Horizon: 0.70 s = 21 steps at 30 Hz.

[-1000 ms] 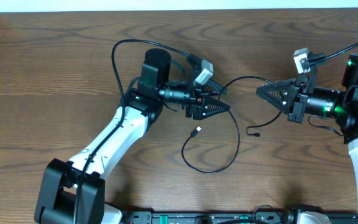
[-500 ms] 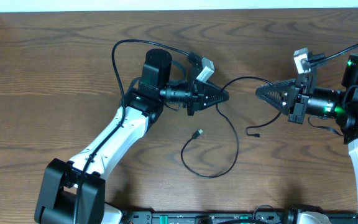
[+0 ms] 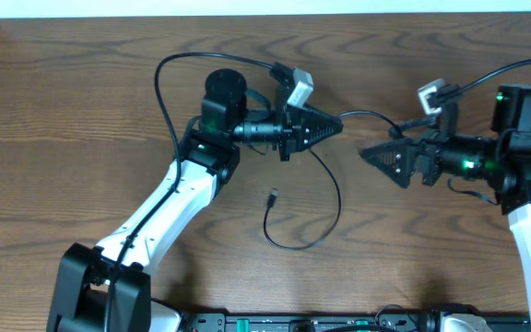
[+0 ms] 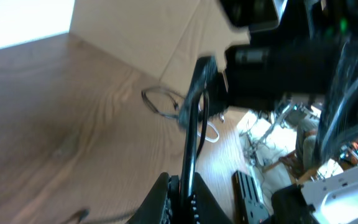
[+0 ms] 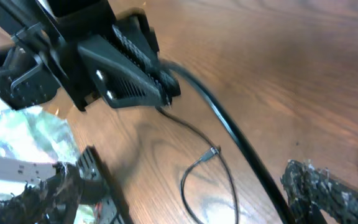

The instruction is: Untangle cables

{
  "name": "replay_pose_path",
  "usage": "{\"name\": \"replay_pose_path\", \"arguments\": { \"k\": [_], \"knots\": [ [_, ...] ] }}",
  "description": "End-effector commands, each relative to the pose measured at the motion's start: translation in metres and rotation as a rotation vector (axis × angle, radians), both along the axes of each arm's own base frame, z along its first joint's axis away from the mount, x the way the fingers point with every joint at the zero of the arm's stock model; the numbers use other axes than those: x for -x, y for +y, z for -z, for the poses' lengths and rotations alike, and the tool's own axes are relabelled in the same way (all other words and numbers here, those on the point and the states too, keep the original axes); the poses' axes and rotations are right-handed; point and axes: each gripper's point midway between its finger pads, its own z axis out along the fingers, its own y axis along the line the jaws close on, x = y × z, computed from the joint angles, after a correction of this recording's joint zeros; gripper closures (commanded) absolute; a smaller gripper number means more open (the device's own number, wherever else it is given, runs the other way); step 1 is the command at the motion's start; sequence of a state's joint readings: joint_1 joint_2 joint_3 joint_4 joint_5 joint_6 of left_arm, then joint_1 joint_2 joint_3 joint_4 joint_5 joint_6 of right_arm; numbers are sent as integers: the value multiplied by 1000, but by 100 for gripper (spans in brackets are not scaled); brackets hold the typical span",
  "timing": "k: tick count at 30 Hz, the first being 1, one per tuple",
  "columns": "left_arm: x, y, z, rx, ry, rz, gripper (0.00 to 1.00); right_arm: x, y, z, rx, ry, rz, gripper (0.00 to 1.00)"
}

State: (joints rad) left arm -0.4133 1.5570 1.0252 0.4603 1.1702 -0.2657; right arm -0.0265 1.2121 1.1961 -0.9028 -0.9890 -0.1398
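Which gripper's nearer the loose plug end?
Left. Left gripper, shut on the cord, is just up-right of the plug in the overhead; right gripper is farther right.

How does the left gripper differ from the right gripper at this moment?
The left gripper has its jaws shut on the black cable; the right gripper is wide open and grips nothing. The left gripper points to the robot's right, the right gripper to its left. Both are black and tapered, tips facing each other.
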Motion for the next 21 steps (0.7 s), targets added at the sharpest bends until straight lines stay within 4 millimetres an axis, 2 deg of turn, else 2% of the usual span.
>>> {"name": "replay_pose_path", "arguments": {
  "k": [1, 3, 6, 8, 9, 10, 12, 14, 17, 18, 21],
  "knots": [
    [-6, 10, -16, 30, 18, -39, 92, 11, 15, -4, 46, -63, -73, 1],
    [-12, 15, -16, 30, 16, -61, 92, 10, 16, 6, 109, -56, -60, 1],
    [-27, 32, -16, 32, 35, -114, 92, -4, 1, 27, 256, 9, 87, 1],
    [-36, 44, -16, 34, 47, -149, 91, -14, -20, 40, 354, 63, 233, 1],
    [-43, 54, -16, 36, 54, -178, 92, -21, -45, 52, 455, 116, 394, 1],
    [-47, 59, -16, 38, 64, -193, 92, -22, -57, 56, 497, 138, 461, 1],
    [-51, 66, -16, 40, 74, -211, 91, -20, -61, 59, 529, 148, 481, 1],
    [-53, 69, -16, 40, 73, -221, 91, -15, -46, 57, 492, 136, 396, 1],
    [-61, 71, -16, 42, 93, -269, 91, 5, 3, 44, 366, 37, 80, 1],
    [-63, 72, -16, 44, 101, -282, 91, 11, 14, 40, 336, 12, 10, 1],
    [-65, 72, -19, 59, 130, -294, 91, 18, 31, 40, 315, -22, -92, 1]
  ]
}}
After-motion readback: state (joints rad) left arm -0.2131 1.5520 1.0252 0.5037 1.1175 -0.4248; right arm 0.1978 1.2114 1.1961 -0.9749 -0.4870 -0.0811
